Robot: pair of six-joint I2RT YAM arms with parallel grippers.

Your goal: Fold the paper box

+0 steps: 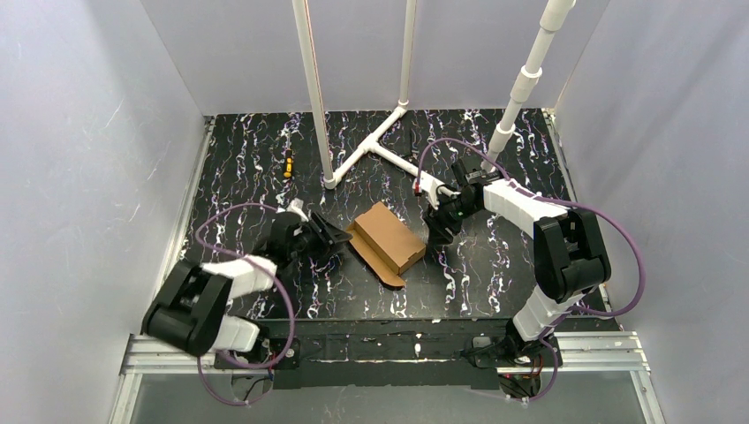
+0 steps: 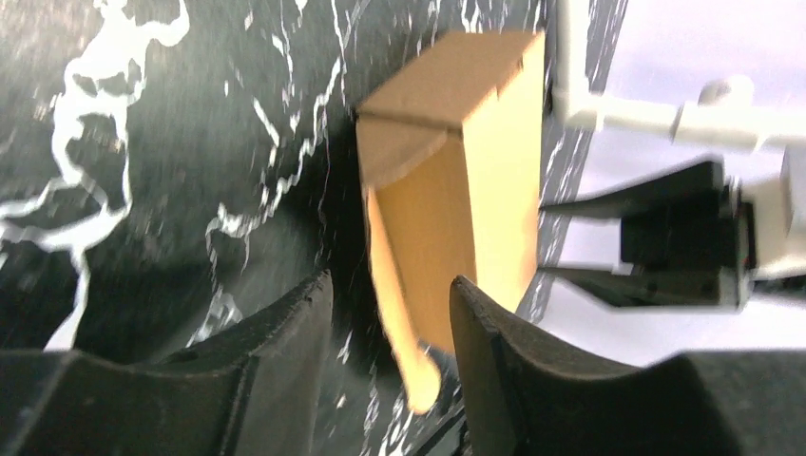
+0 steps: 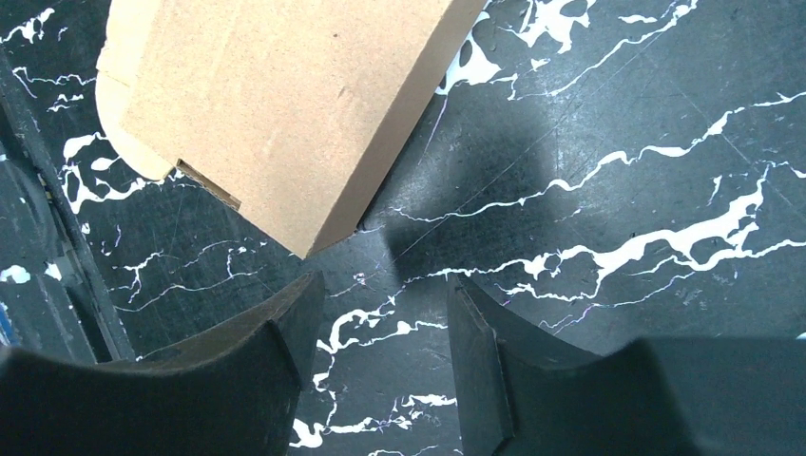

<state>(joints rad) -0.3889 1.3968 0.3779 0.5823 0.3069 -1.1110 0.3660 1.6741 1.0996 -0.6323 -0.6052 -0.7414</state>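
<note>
left wrist view: the left gripper (image 2: 390, 285) stands with its two black fingers (image 2: 285, 361) apart. a loose brown flap of the box (image 2: 494, 161) hangs down into the gap, close to the finger on the 3 o'clock side. dark space shows between the flap and the other finger, so nothing is clamped. the box rises toward 12 o'clock from the fingers. beyond it, at 3 o'clock, part of the other arm shows, with a white pipe (image 2: 656, 119) above it.

right wrist view: the right gripper (image 3: 384, 283) is also parted, with only the black marbled table (image 3: 618, 190) between its fingers. one corner of the box points down just ahead of the fingertips at 11 o'clock. whether it touches them i cannot tell.

top external view: the box lies near the middle of the table, its length running from 11 to 5 o'clock, with a flap spread flat along its 7 o'clock side. the left gripper is at its 9 o'clock and the right at its 3 o'clock. a white pipe frame stands toward 12 o'clock. a small yellow and black object (image 1: 287, 163) lies well apart at 10 o'clock.
</note>
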